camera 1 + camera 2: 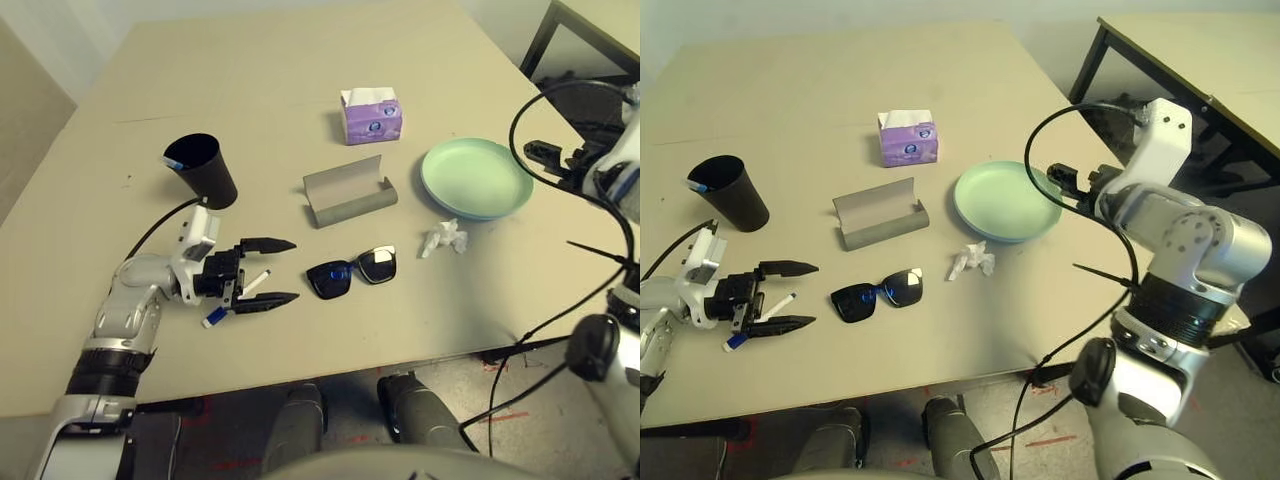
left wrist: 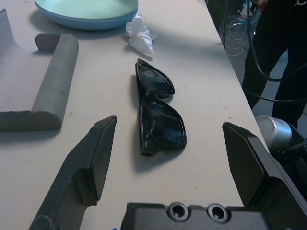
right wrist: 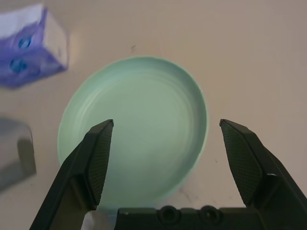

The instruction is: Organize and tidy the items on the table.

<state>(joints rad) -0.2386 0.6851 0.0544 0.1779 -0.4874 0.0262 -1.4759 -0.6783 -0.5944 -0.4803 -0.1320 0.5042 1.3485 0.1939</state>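
Note:
My left gripper (image 1: 265,272) is open and low over the table (image 1: 250,80). A white marker (image 1: 243,290) with a blue end lies between its fingers. Just to its right lie the black sunglasses (image 1: 352,272), lenses up. Behind them the grey glasses case (image 1: 348,192) stands open. The black cup (image 1: 205,170) is at the left with a marker end (image 1: 175,160) at its rim. A crumpled white tissue (image 1: 445,240) lies by the green plate (image 1: 476,178), which has a blue outside (image 2: 86,21). My right gripper (image 3: 165,124) hangs open above the green plate's right edge.
A purple tissue box (image 1: 371,115) stands behind the glasses case. A smaller black-legged table (image 1: 1200,70) is off to the right. Black cables (image 1: 1080,300) loop around my right arm. The table's front edge (image 1: 330,365) runs close in front of the sunglasses.

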